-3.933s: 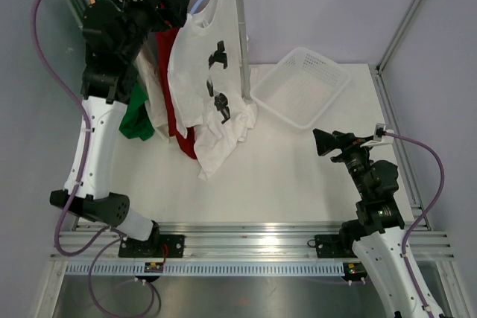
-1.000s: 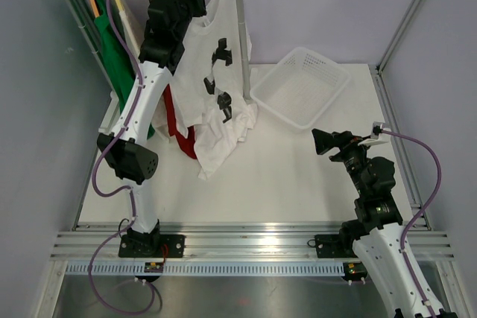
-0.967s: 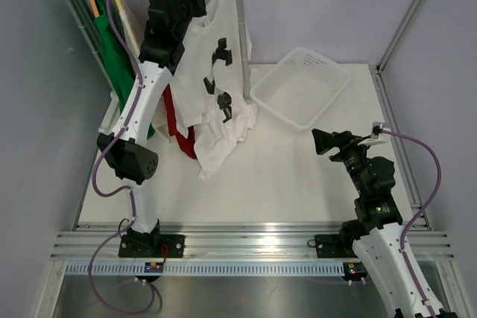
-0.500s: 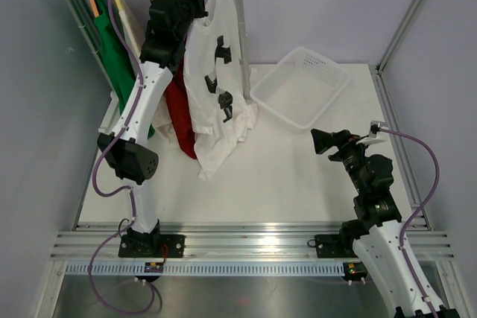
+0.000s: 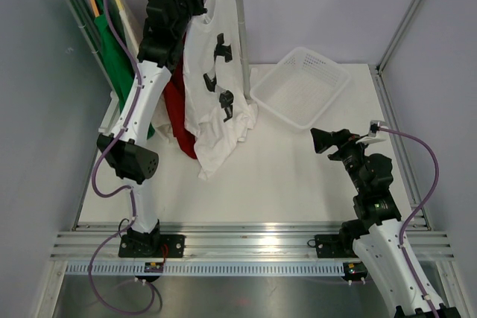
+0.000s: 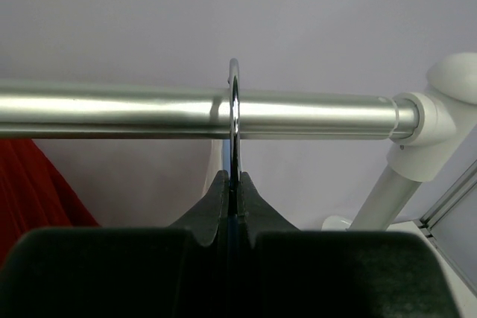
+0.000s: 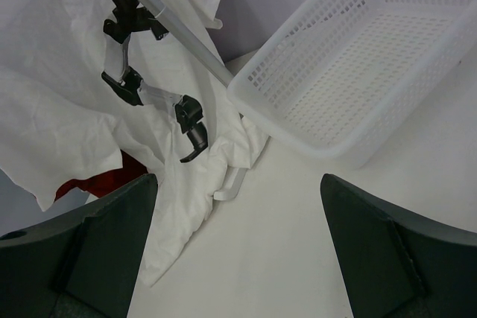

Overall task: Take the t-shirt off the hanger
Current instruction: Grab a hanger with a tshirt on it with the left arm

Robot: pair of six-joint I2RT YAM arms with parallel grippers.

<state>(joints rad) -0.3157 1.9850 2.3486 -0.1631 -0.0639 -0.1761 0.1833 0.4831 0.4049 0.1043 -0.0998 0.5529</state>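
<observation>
A rail (image 6: 112, 113) runs across the back left of the table (image 5: 283, 176). The hanger (image 6: 234, 80) hooks over it near the post (image 5: 243, 42) at its right end, and the t-shirt (image 5: 216, 102) hangs down to the table. The left gripper (image 6: 232, 184) sits just under the rail, on the hanger's hook. More clothes (image 5: 112, 50) hang to the left. A basket (image 5: 276, 71) sits right of the post. The right gripper (image 5: 322, 141) is in front of the basket.
</observation>
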